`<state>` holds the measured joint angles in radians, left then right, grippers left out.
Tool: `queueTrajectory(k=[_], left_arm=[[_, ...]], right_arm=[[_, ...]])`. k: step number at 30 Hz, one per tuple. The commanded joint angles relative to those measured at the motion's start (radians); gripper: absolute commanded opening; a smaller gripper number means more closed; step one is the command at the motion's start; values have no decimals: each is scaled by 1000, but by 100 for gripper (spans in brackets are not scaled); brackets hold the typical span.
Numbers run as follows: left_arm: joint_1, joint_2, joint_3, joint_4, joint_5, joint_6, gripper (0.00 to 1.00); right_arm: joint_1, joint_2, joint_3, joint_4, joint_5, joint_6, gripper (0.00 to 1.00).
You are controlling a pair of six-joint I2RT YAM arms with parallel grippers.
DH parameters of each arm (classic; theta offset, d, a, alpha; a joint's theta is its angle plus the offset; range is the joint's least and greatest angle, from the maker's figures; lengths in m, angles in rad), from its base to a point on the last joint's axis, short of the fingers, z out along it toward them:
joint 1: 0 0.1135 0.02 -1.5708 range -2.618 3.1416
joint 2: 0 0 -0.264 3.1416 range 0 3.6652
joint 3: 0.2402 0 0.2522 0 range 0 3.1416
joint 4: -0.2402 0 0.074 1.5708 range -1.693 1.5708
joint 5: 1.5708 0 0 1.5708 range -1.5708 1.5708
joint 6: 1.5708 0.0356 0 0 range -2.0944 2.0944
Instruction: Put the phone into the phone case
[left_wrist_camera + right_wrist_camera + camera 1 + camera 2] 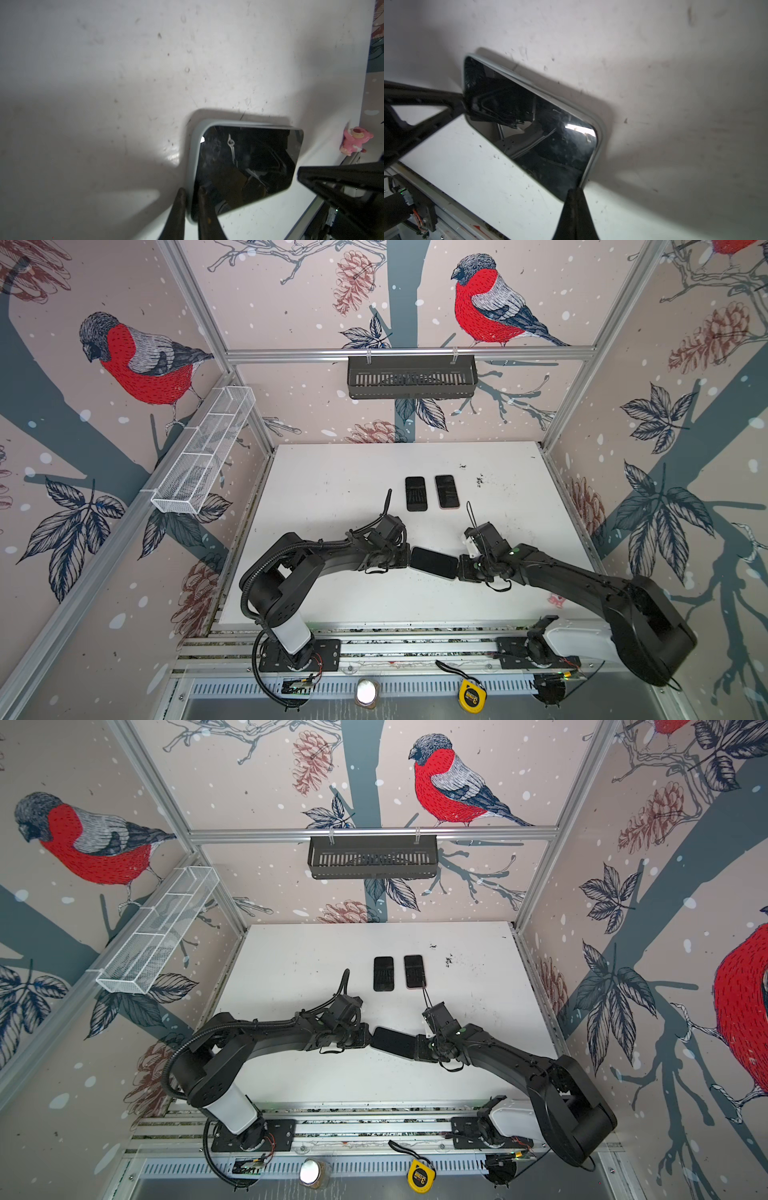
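Observation:
A dark-screened phone (432,562) (392,1042) lies slanted between my two grippers near the middle of the white table. Around it sits the pale grey phone case (194,145), its rim showing along one long side and one end (600,133). My left gripper (192,191) (409,558) is shut on that rim at the phone's left end, one finger outside the case and one on the screen (239,166). At the phone's right end my right gripper (575,192) (459,568) is shut, its joined tips against the corner of the phone (529,124).
Two more dark phones (416,493) (447,491) lie side by side farther back. A pink toy (557,600) (356,141) sits at the table's front right edge. A black basket (411,377) and a white mesh basket (203,450) hang on the walls.

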<state>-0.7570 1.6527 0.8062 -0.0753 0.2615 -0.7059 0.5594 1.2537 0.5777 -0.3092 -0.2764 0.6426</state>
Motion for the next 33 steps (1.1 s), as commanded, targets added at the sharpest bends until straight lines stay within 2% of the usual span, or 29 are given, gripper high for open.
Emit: queueTrajectory(k=[1, 7, 15, 20, 25, 28, 31, 33], left_arm=[[-2, -43, 33, -128, -52, 32, 18], [-56, -91, 30, -154, -74, 8, 19], [-117, -28, -22, -65, -47, -39, 19], [-104, 14, -12, -50, -28, -36, 21], [-38, 52, 31, -39, 30, -12, 22], [-22, 49, 69, -70, 28, 7, 22], [-24, 31, 83, -88, 32, 7, 22], [-32, 13, 74, -87, 35, -5, 22]], right_arm=[[-51, -14, 31, -23, 6, -65, 10], [-117, 133, 124, -6, -24, -136, 13], [-135, 303, 167, 58, -79, -160, 13], [-101, 239, 75, 85, -94, -127, 13], [15, 121, -47, 151, -139, -9, 13], [50, 55, -74, 138, -120, 24, 13], [44, 4, -72, 85, -40, 5, 14], [40, -23, -64, 62, -35, -13, 14]])
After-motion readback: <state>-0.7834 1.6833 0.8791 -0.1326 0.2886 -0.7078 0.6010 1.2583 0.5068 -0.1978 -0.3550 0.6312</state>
